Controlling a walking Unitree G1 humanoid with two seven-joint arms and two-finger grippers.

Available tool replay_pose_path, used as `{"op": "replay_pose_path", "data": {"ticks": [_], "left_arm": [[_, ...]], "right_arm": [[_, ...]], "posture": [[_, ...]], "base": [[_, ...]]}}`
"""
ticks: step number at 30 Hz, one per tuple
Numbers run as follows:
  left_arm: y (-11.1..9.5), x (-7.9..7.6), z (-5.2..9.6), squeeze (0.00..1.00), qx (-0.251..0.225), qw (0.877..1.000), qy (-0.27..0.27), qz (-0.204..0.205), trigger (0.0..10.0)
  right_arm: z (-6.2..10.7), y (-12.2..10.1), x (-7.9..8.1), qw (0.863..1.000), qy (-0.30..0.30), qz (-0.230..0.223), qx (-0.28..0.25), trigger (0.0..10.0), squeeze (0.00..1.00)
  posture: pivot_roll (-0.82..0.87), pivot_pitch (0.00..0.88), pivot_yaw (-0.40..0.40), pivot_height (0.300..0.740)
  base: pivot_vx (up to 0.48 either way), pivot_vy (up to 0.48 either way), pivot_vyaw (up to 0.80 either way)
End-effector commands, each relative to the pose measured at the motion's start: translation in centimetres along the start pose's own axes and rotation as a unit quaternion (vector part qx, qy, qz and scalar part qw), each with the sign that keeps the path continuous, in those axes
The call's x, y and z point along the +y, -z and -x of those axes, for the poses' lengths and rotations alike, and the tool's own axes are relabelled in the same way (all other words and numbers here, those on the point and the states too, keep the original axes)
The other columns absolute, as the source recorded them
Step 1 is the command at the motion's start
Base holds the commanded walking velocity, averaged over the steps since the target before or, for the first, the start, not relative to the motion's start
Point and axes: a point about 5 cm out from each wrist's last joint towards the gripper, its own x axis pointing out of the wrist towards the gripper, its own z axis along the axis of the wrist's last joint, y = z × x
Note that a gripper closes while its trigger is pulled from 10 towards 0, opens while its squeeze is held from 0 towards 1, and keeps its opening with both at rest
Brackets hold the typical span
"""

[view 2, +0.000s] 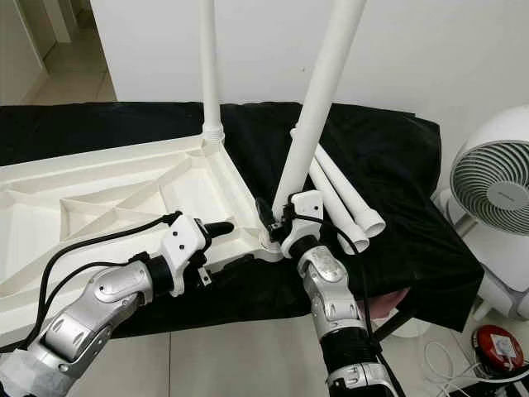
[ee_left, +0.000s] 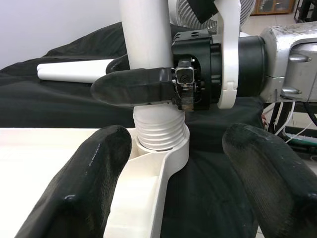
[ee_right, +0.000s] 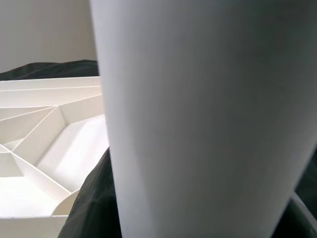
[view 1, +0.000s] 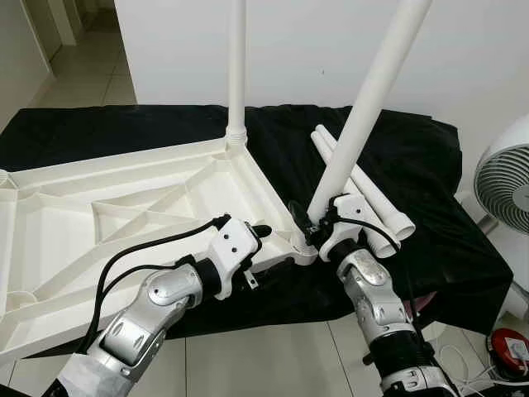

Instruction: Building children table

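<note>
A second leg (view 1: pixel 364 116) was clamped by the right pincer (view 1: pixel 318 225) at the upturned tabletop's (view 1: pixel 124 207) corner socket (ee_left: pixel 166 153), the left pincer (view 1: pixel 258 240) spread nearby; screwing it upright was judged next.

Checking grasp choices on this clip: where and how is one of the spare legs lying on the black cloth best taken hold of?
Grip a spare leg across its smooth round shaft near the middle, coming down from above. The legs lie flat and close together on the black cloth, so only their tops are free. The flared threaded ends point toward the robot; holding mid-shaft probably keeps them free for screwing in.
</note>
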Motion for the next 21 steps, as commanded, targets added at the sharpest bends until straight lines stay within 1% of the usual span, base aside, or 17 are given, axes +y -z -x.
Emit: {"op": "replay_pose_path", "data": {"ticks": [1, 6, 8, 9, 12, 13, 14, 15, 17, 19, 21], "left_arm": [[-0.2, -0.1, 0.0, 0.0, 0.002, 0.999, 0.033, -0.005, 10.0], [-0.2, -0.2, 0.0, 0.0, 0.001, 0.999, 0.033, -0.006, 10.0], [-0.2, -0.3, 0.0, 0.0, 0.0, 0.999, 0.032, -0.005, 10.0], [-0.2, -0.3, 0.0, 0.0, 0.0, 0.999, 0.032, -0.005, 10.0], [-0.2, -0.3, 0.0, 0.0, 0.0, 0.999, 0.032, -0.005, 10.0], [-0.2, -0.4, -0.1, 0.0, -0.001, 0.999, 0.033, -0.005, 10.0], [-0.2, -0.4, -0.1, 0.0, -0.001, 0.999, 0.033, -0.005, 10.0], [-0.2, -0.4, -0.1, 0.0, -0.002, 0.999, 0.034, -0.005, 10.0], [-0.2, -0.5, -0.2, 0.0, -0.002, 0.999, 0.033, -0.005, 10.0], [-0.3, -0.5, -0.2, 0.0, -0.003, 0.999, 0.033, -0.005, 10.0], [-0.2, -0.5, -0.2, 0.0, -0.003, 0.999, 0.033, -0.005, 10.0]], "right_arm": [[1.2, 3.2, -1.0, 0.996, 0.033, 0.005, 0.083, 10.0, 0.0], [1.0, 3.3, -0.9, 0.995, 0.041, 0.001, 0.086, 10.0, 0.0], [0.6, 3.5, -1.5, 0.991, 0.097, 0.003, 0.097, 10.0, 0.0], [0.6, 3.5, -1.6, 0.989, 0.112, 0.005, 0.1, 10.0, 0.0], [0.5, 3.5, -1.7, 0.988, 0.119, 0.005, 0.101, 10.0, 0.0], [0.5, 3.9, -2.1, 0.98, 0.166, -0.004, 0.108, 10.0, 0.0], [0.5, 3.9, -2.1, 0.98, 0.166, -0.004, 0.108, 10.0, 0.0], [0.5, 4.1, -2.3, 0.976, 0.186, -0.007, 0.111, 10.0, 0.0], [0.5, 4.2, -2.5, 0.973, 0.204, -0.006, 0.111, 10.0, 0.0], [0.5, 4.2, -2.5, 0.971, 0.211, -0.005, 0.111, 10.0, 0.0], [0.3, 4.0, -2.5, 0.965, 0.244, -0.006, 0.099, 10.0, 0.0]], "posture": [[-0.03, 0.0, -0.025, 0.74], [-0.02, 0.0, -0.03, 0.74], [-0.02, 0.0, -0.03, 0.74], [-0.02, 0.0, -0.03, 0.74], [-0.02, 0.0, -0.03, 0.74], [-0.02, 0.0, -0.039, 0.74], [-0.02, 0.0, -0.039, 0.74], [-0.02, 0.0, -0.039, 0.74], [-0.02, 0.0, -0.041, 0.74], [-0.02, 0.0, -0.041, 0.74], [-0.01, 0.0, -0.045, 0.74]], "base": [[0.0, 0.0, 0.0], [0.0, 0.0, 0.0], [0.0, 0.0, 0.0], [0.0, 0.0, 0.0], [0.0, 0.0, 0.0], [0.0, 0.0, 0.0], [0.0, 0.0, 0.0], [0.0, 0.0, 0.0], [0.0, 0.0, 0.0], [0.0, 0.0, 0.0], [0.0, 0.0, 0.0]]}}
